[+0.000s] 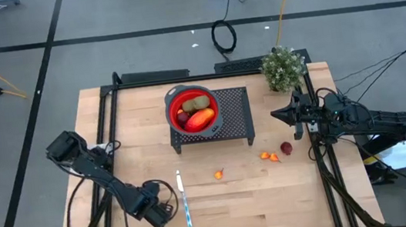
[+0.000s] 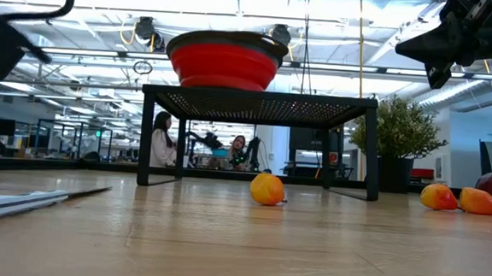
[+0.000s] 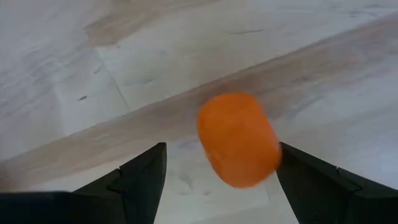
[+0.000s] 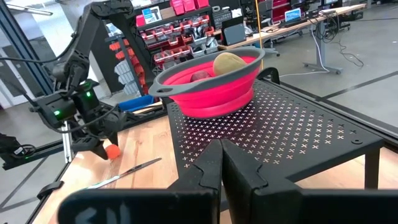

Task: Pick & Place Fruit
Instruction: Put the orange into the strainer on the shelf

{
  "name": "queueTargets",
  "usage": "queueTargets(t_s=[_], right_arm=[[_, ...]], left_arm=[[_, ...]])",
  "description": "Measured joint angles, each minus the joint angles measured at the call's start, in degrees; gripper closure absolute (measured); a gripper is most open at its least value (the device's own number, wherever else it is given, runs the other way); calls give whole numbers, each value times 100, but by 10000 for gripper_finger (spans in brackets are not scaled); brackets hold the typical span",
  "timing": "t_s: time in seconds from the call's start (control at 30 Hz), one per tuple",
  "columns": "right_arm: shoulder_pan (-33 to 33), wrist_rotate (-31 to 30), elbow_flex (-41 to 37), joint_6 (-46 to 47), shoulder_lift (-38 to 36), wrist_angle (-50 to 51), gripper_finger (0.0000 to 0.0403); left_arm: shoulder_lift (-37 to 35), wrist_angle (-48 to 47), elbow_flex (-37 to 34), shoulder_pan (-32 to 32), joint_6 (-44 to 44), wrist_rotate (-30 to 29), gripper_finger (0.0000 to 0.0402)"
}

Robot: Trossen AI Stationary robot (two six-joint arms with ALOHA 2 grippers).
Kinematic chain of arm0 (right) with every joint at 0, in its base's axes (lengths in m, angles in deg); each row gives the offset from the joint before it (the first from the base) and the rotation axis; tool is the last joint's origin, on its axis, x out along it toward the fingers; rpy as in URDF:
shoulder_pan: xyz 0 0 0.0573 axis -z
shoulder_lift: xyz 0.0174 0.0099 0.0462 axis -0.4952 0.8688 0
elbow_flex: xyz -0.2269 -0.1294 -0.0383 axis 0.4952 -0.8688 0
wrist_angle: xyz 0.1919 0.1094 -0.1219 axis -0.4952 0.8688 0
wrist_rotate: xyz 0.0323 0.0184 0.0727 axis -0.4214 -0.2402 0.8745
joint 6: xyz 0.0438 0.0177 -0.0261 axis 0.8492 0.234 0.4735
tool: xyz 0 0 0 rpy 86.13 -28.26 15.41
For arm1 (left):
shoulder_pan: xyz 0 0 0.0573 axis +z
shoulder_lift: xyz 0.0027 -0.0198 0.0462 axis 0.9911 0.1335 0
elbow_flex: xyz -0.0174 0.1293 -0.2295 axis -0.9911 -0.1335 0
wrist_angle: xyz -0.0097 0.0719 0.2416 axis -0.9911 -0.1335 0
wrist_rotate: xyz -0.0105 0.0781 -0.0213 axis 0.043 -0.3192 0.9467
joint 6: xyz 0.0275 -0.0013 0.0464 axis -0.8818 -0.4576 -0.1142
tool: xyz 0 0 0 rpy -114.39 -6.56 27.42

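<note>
A small orange fruit (image 3: 239,140) sits between the fingers of my open left gripper (image 3: 222,145), which points down near the table's near left part (image 1: 155,206); the right wrist view shows this fruit (image 4: 112,151) at the fingertips. The red bowl (image 1: 192,108) stands on a black perforated stand (image 1: 234,113) and holds a red-orange oval (image 1: 201,119) and a brown-green fruit (image 1: 199,103). On the table lie an orange fruit (image 1: 218,174), two small orange ones (image 1: 269,156) and a dark red one (image 1: 287,148). My right gripper (image 1: 274,114) waits shut, level, at the stand's right. My left gripper comes from above, pointing down, with one finger on either side of the small orange fruit. The fruit lies close against one finger (image 3: 298,174) and well apart from the other (image 3: 146,177). I cannot tell whether it touches that finger.
A silver knife (image 1: 185,201) lies on the table just right of my left gripper. A potted plant (image 1: 283,68) stands at the far right corner. Bare wood stretches between the knife and the loose fruit. People sit in the room behind the table (image 2: 162,137).
</note>
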State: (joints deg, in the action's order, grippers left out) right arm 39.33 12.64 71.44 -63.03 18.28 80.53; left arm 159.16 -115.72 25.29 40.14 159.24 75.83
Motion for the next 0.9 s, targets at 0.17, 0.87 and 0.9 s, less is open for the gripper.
queueTargets(t_s=[0.17,0.87,0.9], right_arm=[[2,0,0,0,-1,0,403],[0,0,-2,0,0,2,403],[2,0,-2,0,0,1,403]], left_arm=[[0,147,-157,12,158,-11,114],[0,357,-165,205,-307,-170,118],[0,338,-165,205,-307,-170,123]])
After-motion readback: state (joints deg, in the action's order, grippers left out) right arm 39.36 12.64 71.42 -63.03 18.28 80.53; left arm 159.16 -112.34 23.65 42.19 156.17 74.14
